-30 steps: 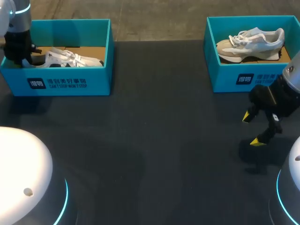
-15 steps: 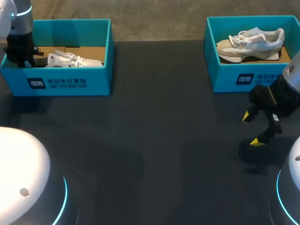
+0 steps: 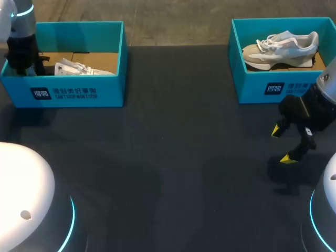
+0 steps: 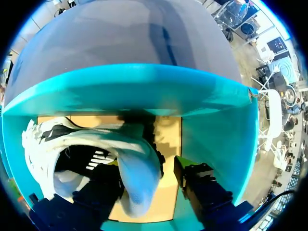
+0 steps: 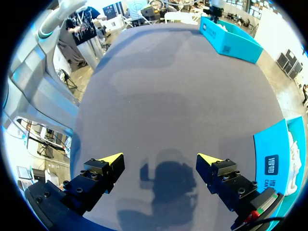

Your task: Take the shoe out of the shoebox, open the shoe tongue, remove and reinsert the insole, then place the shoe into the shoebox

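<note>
A white shoe with black marks (image 3: pixel 79 67) lies in the teal left shoebox (image 3: pixel 73 92) at the table's back left. My left gripper (image 3: pixel 25 66) reaches down into that box at the shoe's heel end. In the left wrist view the shoe (image 4: pixel 72 139) rests on the box's cardboard floor and its heel wall stands between my left gripper's (image 4: pixel 147 163) fingers. One finger sits inside the shoe's opening, the other is clear of the heel, so the gripper is open. My right gripper (image 3: pixel 281 145) hangs open and empty above the table at the right.
A second teal shoebox (image 3: pixel 273 86) at the back right holds a beige and white shoe (image 3: pixel 281 47). In the right wrist view my right gripper (image 5: pixel 160 159) is over dark tabletop, with that box (image 5: pixel 274 159) beside it. Dark tabletop spreads between the boxes.
The white shoe has sunk lower into the left box and settled on its floor. My left gripper's fingers have parted from the heel. The right arm has kept still.
</note>
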Motion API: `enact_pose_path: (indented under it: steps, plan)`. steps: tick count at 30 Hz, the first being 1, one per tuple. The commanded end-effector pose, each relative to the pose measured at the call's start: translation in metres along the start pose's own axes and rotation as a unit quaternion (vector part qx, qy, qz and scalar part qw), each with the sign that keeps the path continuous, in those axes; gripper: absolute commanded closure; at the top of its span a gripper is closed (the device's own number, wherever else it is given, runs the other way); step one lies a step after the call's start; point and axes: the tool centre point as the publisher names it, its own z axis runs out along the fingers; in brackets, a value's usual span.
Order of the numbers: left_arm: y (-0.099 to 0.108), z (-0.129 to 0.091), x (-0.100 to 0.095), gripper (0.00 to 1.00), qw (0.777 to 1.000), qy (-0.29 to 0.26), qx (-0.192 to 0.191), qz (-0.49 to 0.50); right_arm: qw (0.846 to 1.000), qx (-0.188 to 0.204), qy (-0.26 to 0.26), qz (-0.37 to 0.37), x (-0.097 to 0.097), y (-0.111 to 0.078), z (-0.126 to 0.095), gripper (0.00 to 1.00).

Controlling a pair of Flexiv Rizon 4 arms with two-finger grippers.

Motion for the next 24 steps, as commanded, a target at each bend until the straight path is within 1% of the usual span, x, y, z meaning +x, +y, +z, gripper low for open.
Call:
enact_pose_path:
  steps: [1,2,3,4,9,18,23,24]
  plan:
    - [0.001,-0.012,0.007,0.29,1.0,-0.019,-0.005,-0.004,1.0,0.001,-0.001,0.0,0.001,0.0,0.0,0.0]
    - [0.002,-0.016,0.007,0.26,1.0,-0.023,-0.007,-0.006,1.0,0.001,-0.001,0.0,0.001,0.0,0.0,0.0]
    - [0.002,-0.02,0.007,0.15,1.0,-0.029,-0.01,-0.007,1.0,0.001,-0.001,0.0,0.001,0.0,0.0,0.0]
    - [0.003,-0.024,0.006,0.1,0.999,-0.033,-0.013,-0.007,1.0,0.001,-0.001,0.0,0.001,0.0,0.0,0.0]
    - [0.005,-0.047,0.005,0.0,0.998,-0.053,-0.024,-0.009,1.0,0.001,-0.001,0.0,0.001,0.0,0.0,0.0]
    - [0.001,-0.092,0.003,0.0,0.997,-0.063,-0.042,-0.009,1.0,0.001,-0.001,0.0,0.001,0.0,0.0,0.0]
    - [-0.009,-0.119,0.005,0.0,0.997,-0.066,-0.045,-0.014,1.0,0.001,-0.001,0.0,0.001,0.0,0.0,0.0]
    - [-0.012,-0.123,0.006,0.0,0.997,-0.06,-0.049,-0.015,1.0,0.001,-0.001,0.0,0.001,0.0,0.0,0.0]
